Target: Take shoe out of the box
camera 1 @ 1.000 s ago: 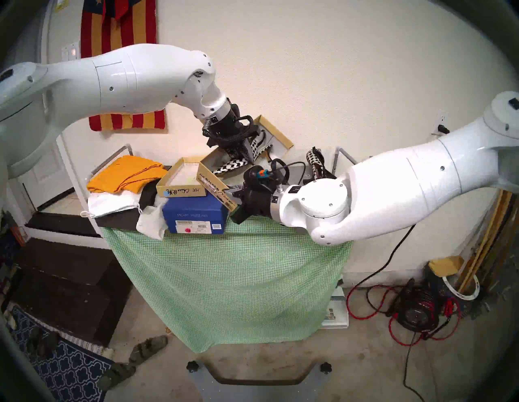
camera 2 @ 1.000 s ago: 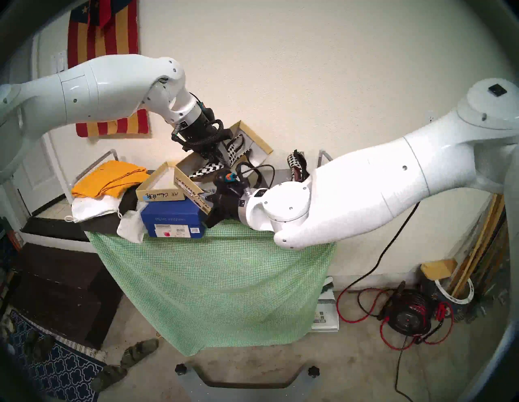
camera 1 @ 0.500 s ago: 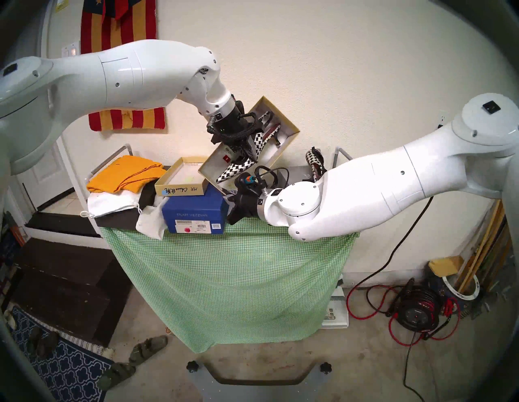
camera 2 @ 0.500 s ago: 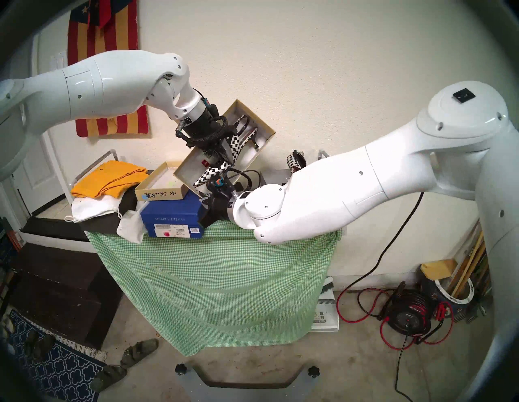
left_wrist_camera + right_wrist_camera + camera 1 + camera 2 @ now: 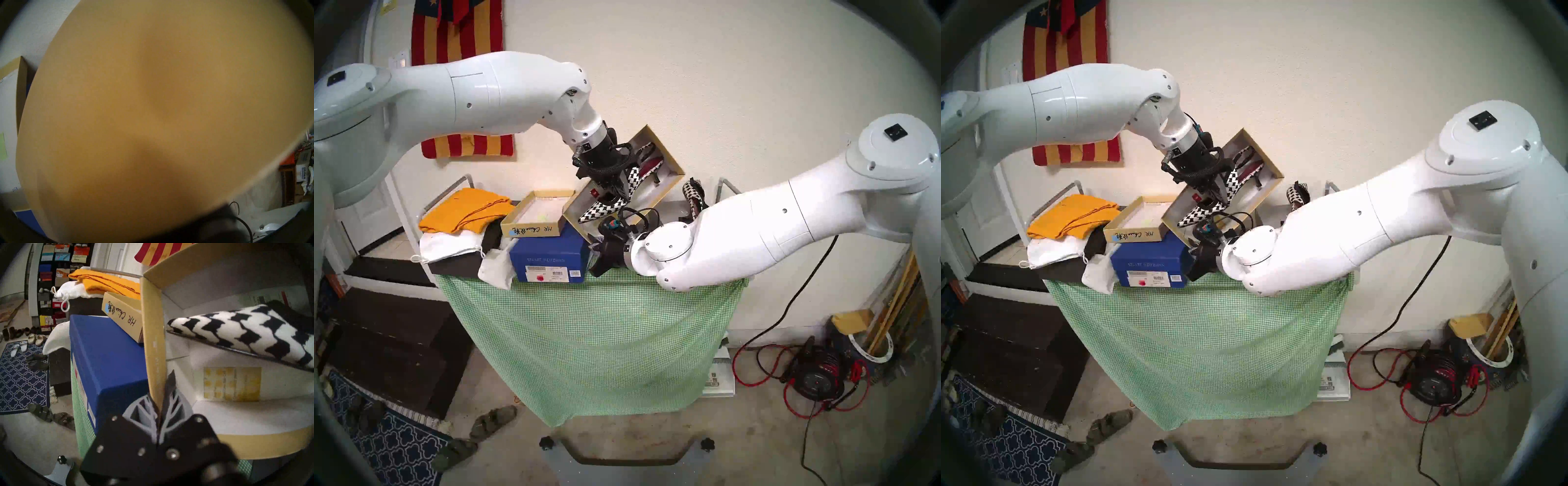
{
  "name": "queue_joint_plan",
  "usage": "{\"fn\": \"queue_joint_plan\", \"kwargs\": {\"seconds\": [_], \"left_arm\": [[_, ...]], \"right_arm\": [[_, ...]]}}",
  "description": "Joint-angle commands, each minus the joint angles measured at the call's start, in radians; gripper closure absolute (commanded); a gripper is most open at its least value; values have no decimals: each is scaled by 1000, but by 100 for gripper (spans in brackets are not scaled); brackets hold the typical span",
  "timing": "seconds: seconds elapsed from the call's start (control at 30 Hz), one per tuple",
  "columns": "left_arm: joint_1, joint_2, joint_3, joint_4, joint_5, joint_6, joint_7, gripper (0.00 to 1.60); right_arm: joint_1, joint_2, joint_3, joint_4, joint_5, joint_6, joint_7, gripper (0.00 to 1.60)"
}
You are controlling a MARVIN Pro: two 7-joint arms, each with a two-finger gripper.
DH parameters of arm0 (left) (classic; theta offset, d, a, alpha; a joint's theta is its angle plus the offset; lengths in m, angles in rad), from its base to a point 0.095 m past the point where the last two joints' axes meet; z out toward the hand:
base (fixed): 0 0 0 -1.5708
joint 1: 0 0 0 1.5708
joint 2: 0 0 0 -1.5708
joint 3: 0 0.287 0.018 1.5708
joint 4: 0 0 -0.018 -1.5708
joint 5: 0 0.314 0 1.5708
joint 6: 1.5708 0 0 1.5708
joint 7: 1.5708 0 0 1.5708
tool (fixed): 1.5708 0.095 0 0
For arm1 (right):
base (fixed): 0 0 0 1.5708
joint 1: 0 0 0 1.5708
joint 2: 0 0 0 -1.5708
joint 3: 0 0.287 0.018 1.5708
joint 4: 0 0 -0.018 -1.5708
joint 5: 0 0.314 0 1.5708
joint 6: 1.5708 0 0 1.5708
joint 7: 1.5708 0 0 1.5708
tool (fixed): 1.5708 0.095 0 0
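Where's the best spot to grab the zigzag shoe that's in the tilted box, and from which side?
Probably the narrow waist of the shoe, between toe and heel, coming in through the open top of the box. The box is tipped toward the camera, its walls block the sides, and the left gripper is there already.

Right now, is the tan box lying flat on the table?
No, the tan box is tipped up steeply, its wall pinched by the right gripper.

Tan box (image 5: 670,159), black-and-white zigzag shoe (image 5: 602,208), blue box (image 5: 548,251).
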Motion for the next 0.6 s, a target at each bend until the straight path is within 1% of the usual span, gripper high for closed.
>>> {"fn": "queue_joint_plan", "kwargs": {"seconds": [0.0,0.1,0.2,0.37,0.43,0.47,0.5,0.57], "left_arm": [[-17,-19,-2,38,-6,-5,-13,160],[-12,-15,2,40,-8,-5,-20,160],[-10,-7,5,42,-10,-5,-26,160],[-4,2,14,44,-14,-5,-33,160],[0,3,17,45,-17,-5,-37,160],[2,4,18,45,-18,-5,-39,160],[5,4,19,46,-20,-5,-41,160],[8,5,20,49,-22,-5,-47,160]], "right_arm": [[-64,-25,-48,-77,20,61,90,160],[-36,8,-57,-105,33,78,118,160],[-22,35,-84,-112,44,105,132,160],[24,93,-126,-151,61,145,184,160],[37,107,-138,-157,65,160,197,160],[48,117,-142,-175,66,165,215,160],[48,116,-142,-162,68,168,209,160],[71,131,-143,-184,73,177,239,160]]}}
